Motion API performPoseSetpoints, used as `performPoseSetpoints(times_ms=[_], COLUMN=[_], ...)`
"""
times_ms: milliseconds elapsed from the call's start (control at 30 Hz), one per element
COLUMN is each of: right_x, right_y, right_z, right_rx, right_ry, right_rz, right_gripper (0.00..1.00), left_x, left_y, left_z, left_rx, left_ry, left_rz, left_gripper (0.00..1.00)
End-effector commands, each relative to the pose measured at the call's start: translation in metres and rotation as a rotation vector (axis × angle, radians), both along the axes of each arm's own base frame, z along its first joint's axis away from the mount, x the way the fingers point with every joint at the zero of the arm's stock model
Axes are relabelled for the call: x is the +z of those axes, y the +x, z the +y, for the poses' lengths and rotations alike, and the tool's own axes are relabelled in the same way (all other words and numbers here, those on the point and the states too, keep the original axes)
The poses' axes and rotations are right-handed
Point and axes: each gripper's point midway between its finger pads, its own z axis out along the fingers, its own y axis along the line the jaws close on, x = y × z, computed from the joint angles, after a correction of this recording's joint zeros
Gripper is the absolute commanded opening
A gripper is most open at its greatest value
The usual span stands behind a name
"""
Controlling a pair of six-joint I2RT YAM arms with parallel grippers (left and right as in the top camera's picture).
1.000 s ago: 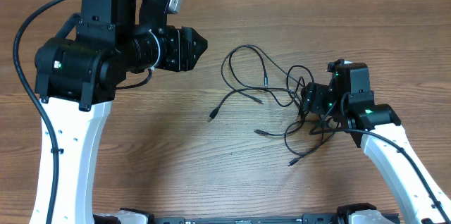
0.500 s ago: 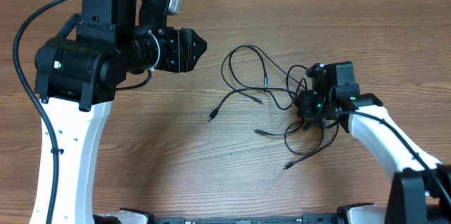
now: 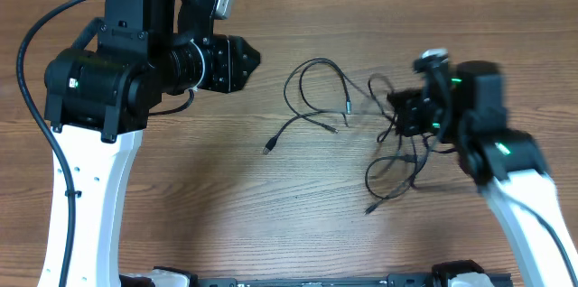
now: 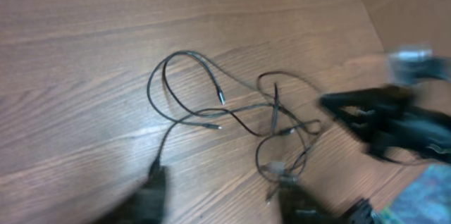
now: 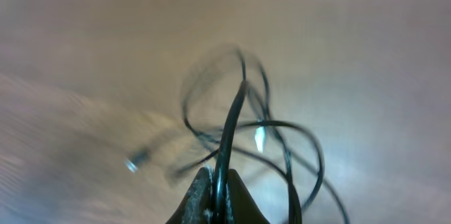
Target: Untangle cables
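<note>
Pinching one strand of the cables (image 4: pixel 273 111) on the right of the table (image 3: pixel 271 233), the right gripper (image 5: pixel 215 190) could cinch the knot tighter if it pulls, since the left gripper (image 3: pixel 254 56) hangs half open, empty.

We look down on a brown wood-grain table (image 3: pixel 361 16), evenly lit, with a soft pale sheen.

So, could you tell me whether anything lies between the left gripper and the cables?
Nothing visible does: only bare table separates the left gripper from the cables. The right gripper is shut on one cord at their far side.
</note>
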Motion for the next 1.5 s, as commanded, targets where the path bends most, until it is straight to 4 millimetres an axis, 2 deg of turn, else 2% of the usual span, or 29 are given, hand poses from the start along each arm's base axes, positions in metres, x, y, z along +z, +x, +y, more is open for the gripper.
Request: performPoseSetpoints(times_ms=[0,67,133,233,300,433,567,767,967,1133,1333,1400,1467], right_x=[0.074,0.1,0.117,0.135,0.139,0.144,0.153,0.166,0.195,0.203,0.208,0.209,0.209], right_y=[-0.025,-0.04,-0.054,-0.076,-0.082,-0.089,-0.087,-0.088,-0.106,-0.111,-0.12,-0.12,-0.121], right_z=[0.002,0.0,0.002,0.011,0.017,0.026,0.027,0.03,0.048,0.051,0.057,0.057,0.057], right_rx=[0.024,0.022,0.045,0.114,0.156,0.219,0.198,0.187,0.323,0.348,0.407,0.404,0.408], right_ry=[0.047,0.066,0.085,0.123,0.143,0.174,0.223,0.325,0.446,0.482,0.507,0.518,0.524], right_rz=[-0.208,-0.284,-0.338,-0.394,-0.403,-0.417,-0.424,-0.406,-0.449,-0.451,-0.454,-0.446,-0.439], right_gripper=[0.04,0.04,0.04,0.04,0.04,0.04,0.04,0.04,0.04,0.04,0.04,0.04,0.04], left_x=[0.004,0.007,0.013,0.028,0.032,0.03,0.018,0.006,-0.008,-0.025,-0.044,-0.051,-0.056], left_y=[-0.001,-0.002,-0.004,-0.006,-0.007,-0.019,-0.034,-0.03,-0.025,-0.016,-0.008,-0.005,0.0], left_z=[-0.004,-0.009,-0.017,-0.033,-0.04,-0.057,-0.078,-0.08,-0.091,-0.109,-0.14,-0.15,-0.157], left_rx=[-0.018,-0.036,-0.075,-0.148,-0.183,-0.318,-0.446,-0.431,-0.461,-0.477,-0.531,-0.55,-0.558], left_ry=[-0.012,-0.033,-0.074,-0.144,-0.151,-0.088,-0.02,0.026,0.01,-0.02,-0.04,-0.038,-0.04], left_rz=[-0.013,-0.021,-0.031,-0.072,-0.101,-0.171,-0.209,-0.2,-0.153,-0.083,-0.058,-0.061,-0.064], left_gripper=[0.71,0.8,0.88,0.95,0.97,0.96,0.93,0.96,0.98,0.97,0.97,0.89,0.7])
